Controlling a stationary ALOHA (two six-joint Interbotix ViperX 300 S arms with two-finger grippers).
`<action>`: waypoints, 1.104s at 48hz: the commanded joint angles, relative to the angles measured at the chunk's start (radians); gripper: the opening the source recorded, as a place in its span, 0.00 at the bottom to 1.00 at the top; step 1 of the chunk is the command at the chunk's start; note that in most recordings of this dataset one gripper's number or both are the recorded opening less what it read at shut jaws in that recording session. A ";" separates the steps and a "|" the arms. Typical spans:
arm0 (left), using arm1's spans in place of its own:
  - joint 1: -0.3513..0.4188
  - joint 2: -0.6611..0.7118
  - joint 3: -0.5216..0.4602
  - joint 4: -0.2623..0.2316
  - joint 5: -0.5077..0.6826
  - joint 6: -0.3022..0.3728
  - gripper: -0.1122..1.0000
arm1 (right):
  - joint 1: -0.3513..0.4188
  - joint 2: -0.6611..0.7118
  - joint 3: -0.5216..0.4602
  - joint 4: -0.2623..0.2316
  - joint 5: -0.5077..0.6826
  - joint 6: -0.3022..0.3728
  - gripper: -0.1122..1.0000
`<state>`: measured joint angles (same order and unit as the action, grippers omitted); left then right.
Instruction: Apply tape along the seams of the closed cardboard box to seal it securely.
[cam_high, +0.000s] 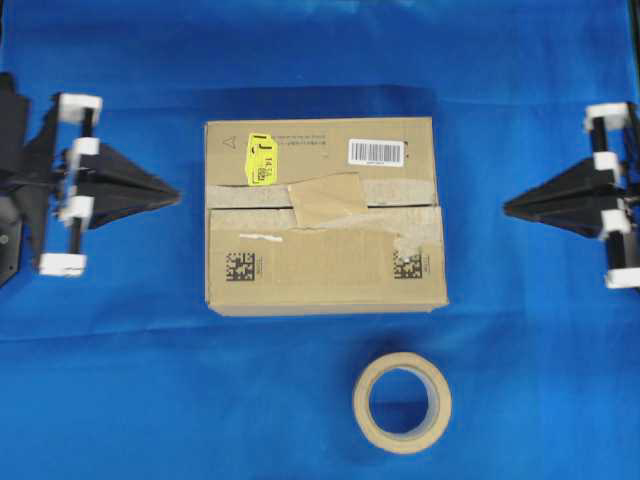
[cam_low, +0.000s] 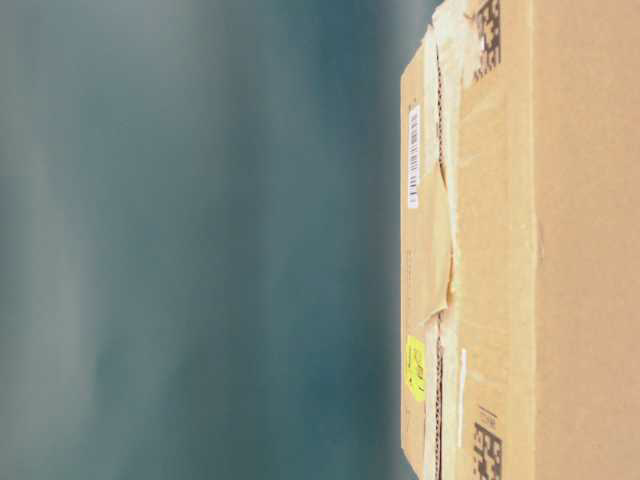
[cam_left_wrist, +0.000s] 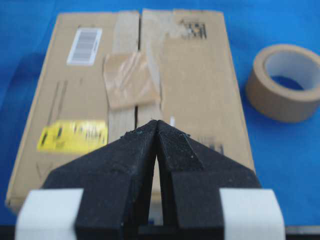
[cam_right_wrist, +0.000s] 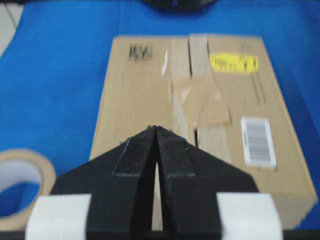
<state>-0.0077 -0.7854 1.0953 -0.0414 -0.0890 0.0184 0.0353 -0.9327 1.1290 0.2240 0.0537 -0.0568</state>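
Note:
The brown cardboard box (cam_high: 320, 270) lies closed in the middle of the blue table, with a yellow sticker (cam_high: 261, 159) and a barcode label (cam_high: 376, 152) on top. A tan strip of tape (cam_high: 328, 198) lies slightly crooked across the middle of the dark seam (cam_high: 250, 206). The left wrist view shows the tape (cam_left_wrist: 131, 79) over the seam (cam_left_wrist: 139, 35), and so does the right wrist view (cam_right_wrist: 200, 102). My left gripper (cam_high: 178, 197) is shut and empty, left of the box and apart from it. My right gripper (cam_high: 506, 207) is likewise shut and empty, off the box's right side.
A beige tape roll (cam_high: 443, 402) lies flat in front of the box, slightly right of centre. Pale old tape residue (cam_high: 400, 192) runs along the seam. The table-level view shows only the box (cam_low: 580, 250), turned sideways and close up.

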 joint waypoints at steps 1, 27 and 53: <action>-0.002 -0.057 0.032 0.003 0.002 -0.002 0.10 | -0.011 -0.051 0.018 -0.002 0.021 -0.003 0.10; 0.000 -0.222 0.221 0.002 0.002 -0.011 0.10 | -0.097 -0.094 0.178 0.002 0.008 0.000 0.10; -0.002 -0.224 0.227 0.002 0.000 -0.011 0.10 | -0.097 -0.089 0.178 0.000 -0.003 0.002 0.10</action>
<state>-0.0077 -1.0155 1.3315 -0.0414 -0.0828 0.0092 -0.0598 -1.0278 1.3192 0.2240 0.0614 -0.0568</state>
